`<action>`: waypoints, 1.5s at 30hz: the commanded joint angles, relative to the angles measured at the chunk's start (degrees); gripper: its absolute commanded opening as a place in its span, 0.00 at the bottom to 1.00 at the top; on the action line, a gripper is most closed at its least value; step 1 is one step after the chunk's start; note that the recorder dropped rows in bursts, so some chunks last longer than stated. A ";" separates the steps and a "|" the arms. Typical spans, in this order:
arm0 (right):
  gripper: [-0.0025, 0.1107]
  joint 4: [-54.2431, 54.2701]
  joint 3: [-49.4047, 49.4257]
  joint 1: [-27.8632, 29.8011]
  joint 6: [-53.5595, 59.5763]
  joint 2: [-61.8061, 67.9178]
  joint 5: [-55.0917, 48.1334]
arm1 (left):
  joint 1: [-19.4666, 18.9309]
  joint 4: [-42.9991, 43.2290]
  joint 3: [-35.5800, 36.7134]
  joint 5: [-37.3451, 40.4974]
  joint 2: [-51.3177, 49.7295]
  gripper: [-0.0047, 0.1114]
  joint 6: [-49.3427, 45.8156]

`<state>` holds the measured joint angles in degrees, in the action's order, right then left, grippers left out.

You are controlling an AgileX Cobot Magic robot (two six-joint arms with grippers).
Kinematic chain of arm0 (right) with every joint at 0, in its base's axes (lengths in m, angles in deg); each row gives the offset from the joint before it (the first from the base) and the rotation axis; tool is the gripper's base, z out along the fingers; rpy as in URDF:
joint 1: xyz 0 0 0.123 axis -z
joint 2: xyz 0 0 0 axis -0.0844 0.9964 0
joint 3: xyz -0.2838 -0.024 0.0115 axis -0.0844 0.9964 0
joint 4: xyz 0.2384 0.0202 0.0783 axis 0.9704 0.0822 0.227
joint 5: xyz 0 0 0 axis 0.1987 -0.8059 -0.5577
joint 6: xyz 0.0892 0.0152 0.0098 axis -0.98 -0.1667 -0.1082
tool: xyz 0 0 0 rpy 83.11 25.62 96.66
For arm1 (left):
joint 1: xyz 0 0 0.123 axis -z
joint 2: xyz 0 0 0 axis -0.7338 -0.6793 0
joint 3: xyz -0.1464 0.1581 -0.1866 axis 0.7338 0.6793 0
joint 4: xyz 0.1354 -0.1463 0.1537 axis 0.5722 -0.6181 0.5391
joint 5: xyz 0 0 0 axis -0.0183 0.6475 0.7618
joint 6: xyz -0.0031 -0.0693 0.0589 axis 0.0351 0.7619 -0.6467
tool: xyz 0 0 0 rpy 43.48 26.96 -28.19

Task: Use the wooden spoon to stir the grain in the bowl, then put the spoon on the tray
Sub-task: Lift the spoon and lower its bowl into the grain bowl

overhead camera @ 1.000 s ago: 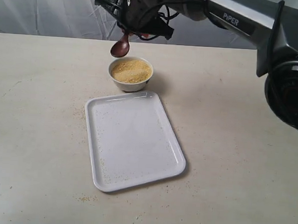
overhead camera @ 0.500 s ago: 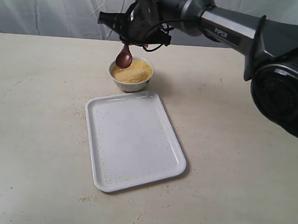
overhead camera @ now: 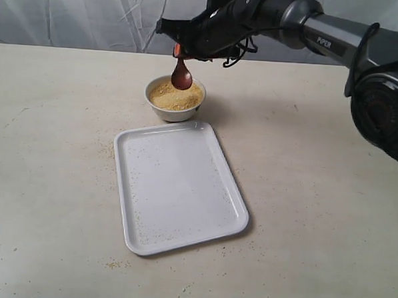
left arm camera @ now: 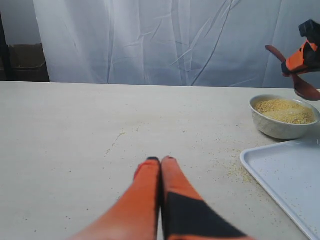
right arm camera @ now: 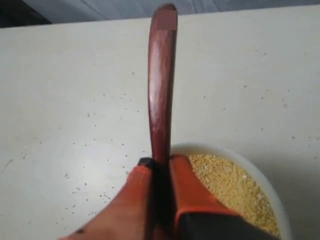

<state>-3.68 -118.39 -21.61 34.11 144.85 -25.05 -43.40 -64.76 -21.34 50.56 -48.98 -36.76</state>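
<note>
Wooden spoon (overhead camera: 181, 75) in right claw (overhead camera: 178, 51) over bowl (overhead camera: 175, 112) of grain (overhead camera: 169, 97)

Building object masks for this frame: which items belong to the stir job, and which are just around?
Job: wooden spoon, held by right gripper; grain; bowl; tray.
Just around: left gripper, shut, holding nothing; loose specks on the table; white curtain.
</note>
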 commanded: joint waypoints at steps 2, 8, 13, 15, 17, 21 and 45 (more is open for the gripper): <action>0.02 3.33 0.21 0.15 5.66 1.85 2.49 | -0.25 0.31 0.28 -0.34 0.30 0.04 -0.02; 0.02 4.19 0.21 0.15 7.62 2.46 3.32 | -0.25 0.31 0.28 -0.34 0.30 0.04 -0.02; 0.02 3.79 0.21 0.15 10.29 2.49 4.20 | -0.25 0.31 0.28 -0.34 0.30 0.04 -0.02; 0.02 3.79 0.21 0.15 11.10 2.49 4.44 | -0.25 0.31 0.28 -0.34 0.30 0.04 -0.02; 0.02 3.79 0.21 0.15 11.83 2.49 4.55 | -0.25 0.31 0.28 -0.34 0.30 0.04 -0.02; 0.02 3.24 0.21 0.29 12.08 2.58 4.43 | -0.25 0.31 0.28 -0.34 0.30 0.04 -0.02; 0.02 -2.54 0.21 0.51 9.92 5.16 1.98 | -0.25 0.31 0.28 -0.34 0.30 0.04 -0.02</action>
<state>-5.56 -118.39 -21.43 44.55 149.84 -21.73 -43.40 -64.76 -21.34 50.56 -48.98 -36.76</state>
